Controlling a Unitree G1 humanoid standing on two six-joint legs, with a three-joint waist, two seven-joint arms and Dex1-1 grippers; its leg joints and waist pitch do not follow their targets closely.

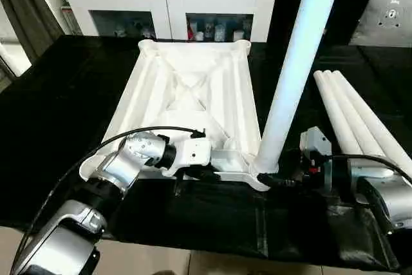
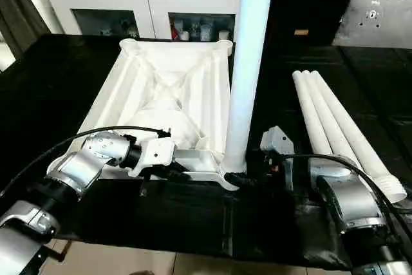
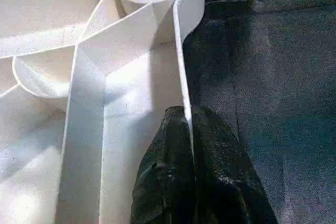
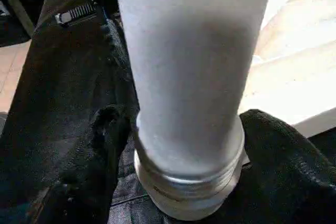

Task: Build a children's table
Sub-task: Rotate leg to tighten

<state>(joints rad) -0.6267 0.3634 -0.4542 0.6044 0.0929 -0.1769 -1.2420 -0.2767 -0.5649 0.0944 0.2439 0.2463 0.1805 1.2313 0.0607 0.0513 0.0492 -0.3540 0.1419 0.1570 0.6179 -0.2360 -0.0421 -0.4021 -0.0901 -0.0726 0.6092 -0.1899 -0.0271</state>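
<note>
One leg of four: a long white tapered round plastic leg [image 1: 293, 69] stands upright in the tabletop's corner socket at about 5 o'clock; by my reading this is the first leg being seated.
Step in hand: screwing or pressing that leg home, judging by the ridged collar visible at its base in the right wrist view [image 4: 189, 182].
Tabletop: white rectangular plastic top [image 1: 187, 94] lying upside down, X-shaped ribs facing up, in the middle of the black-covered desk [image 1: 58, 114]; round sockets show at its far corners, around 11 and 1 o'clock.
Spare legs: three more white tapered legs [image 1: 357, 114] lie side by side, touching, at about 3 o'clock, well apart from the top.
Left pincer [image 3: 186, 129]: its two black fingers are clamped on the thin near rim wall of the tabletop, one finger each side, steadying it at about 6 o'clock.
Right pincer [image 4: 184, 150]: black fingers sit either side of the leg's base and look clamped on it.
Next move: likely keep the top pinned while the leg is turned or pushed until its collar sits flush, then fetch a spare leg.
Risk: the tall leg leans slightly, so it could bind in the socket.
Background: a white cabinet with glass doors [image 1: 167, 11] stands at 12 o'clock.
</note>
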